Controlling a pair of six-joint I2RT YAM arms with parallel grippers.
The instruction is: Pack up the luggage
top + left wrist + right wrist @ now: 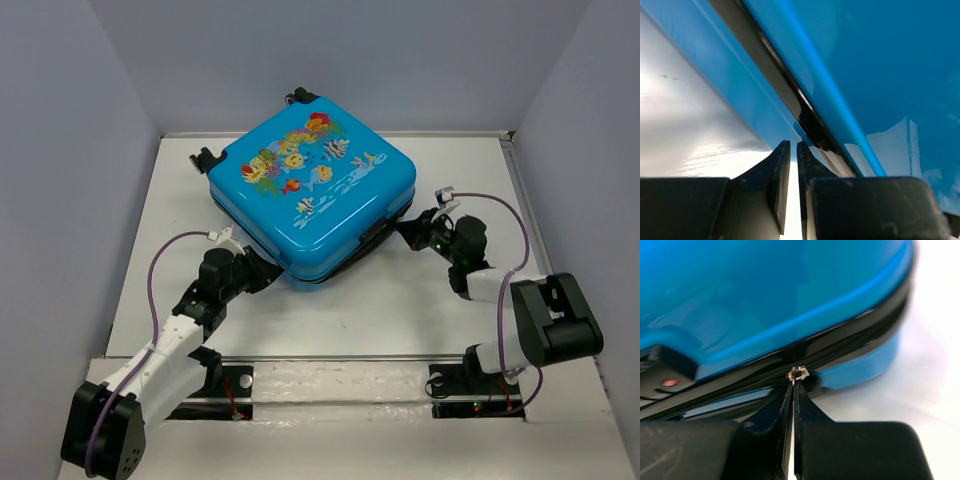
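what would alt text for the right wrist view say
Close-up of the right pincer shut on a small metal zipper pull, which sits on the black zipper band of the bright-blue luggage. Blurred white table shows to the right.

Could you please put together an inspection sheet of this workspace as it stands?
Surface: white table, glossy strip along its near edge.
Job's things: luggage, lid down, lying askew mid-table; black zipper seam along its side.
Clutter: nothing seen.
Grippers: left claw nearly closed at the near-left seam, nothing seen between its fingers; right claw pinched on the metal zipper pull.
Cables: purple cables loop along both arms.
Surroundings: plain grey walls on three sides.
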